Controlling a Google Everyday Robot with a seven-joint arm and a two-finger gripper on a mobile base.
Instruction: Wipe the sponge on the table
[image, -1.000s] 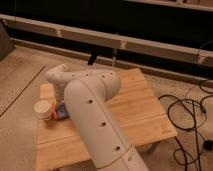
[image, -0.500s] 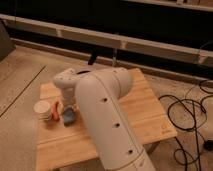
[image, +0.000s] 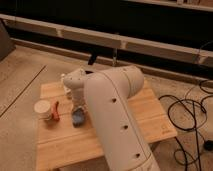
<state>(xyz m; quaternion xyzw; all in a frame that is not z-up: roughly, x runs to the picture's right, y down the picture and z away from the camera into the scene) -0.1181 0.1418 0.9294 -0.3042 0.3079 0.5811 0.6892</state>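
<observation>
The sponge (image: 78, 120) is now seen further from the cup (image: 42, 108) and the red-orange tool (image: 55, 111) than a second ago, carried sideways across the bench (image: 155, 120). The end effector (image: 78, 111) is held closed directly above it, apparently gripping it and pressing it to the wood. A wiping stroke is judged to be under way.
</observation>
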